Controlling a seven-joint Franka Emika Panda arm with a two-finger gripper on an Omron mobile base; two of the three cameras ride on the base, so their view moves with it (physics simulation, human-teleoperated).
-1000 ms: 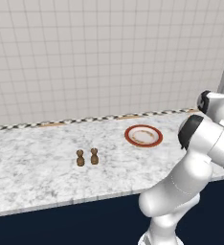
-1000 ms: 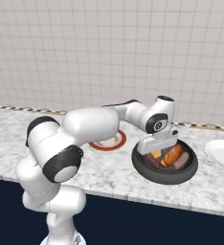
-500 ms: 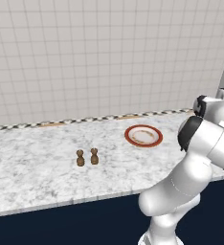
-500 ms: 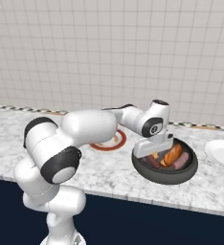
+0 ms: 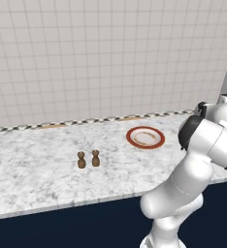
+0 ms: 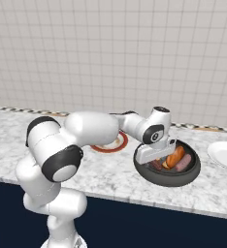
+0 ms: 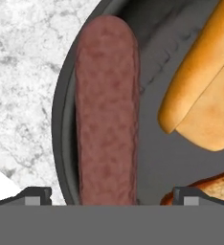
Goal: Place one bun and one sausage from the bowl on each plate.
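The dark bowl [image 6: 170, 175] sits on the marble counter with an orange-tan bun [image 6: 175, 156] and a brown sausage [image 6: 184, 163] inside. My gripper [image 6: 154, 162] is lowered into the bowl's left side. In the hand view a brown sausage [image 7: 106, 110] lies lengthwise between my open gripper's [image 7: 109, 196] two fingertips [image 7: 35, 194], with no contact showing. To its right is a bun [image 7: 205, 95], and the bowl's rim [image 7: 61, 119] curves at left. The red-rimmed plate [image 6: 110, 143] [image 5: 145, 137] is left of the bowl. The white plate [image 6: 225, 154] is at its right.
Two small brown shakers [image 5: 88, 159] stand on the counter left of the red-rimmed plate. A tiled wall backs the counter, and the counter's front edge [image 5: 62, 206] drops to dark cabinets. An orange-brown food edge [image 7: 214, 184] shows at the hand view's lower right.
The hand has come down and slightly left into the bowl, closer to the food. Plates and shakers have not moved.
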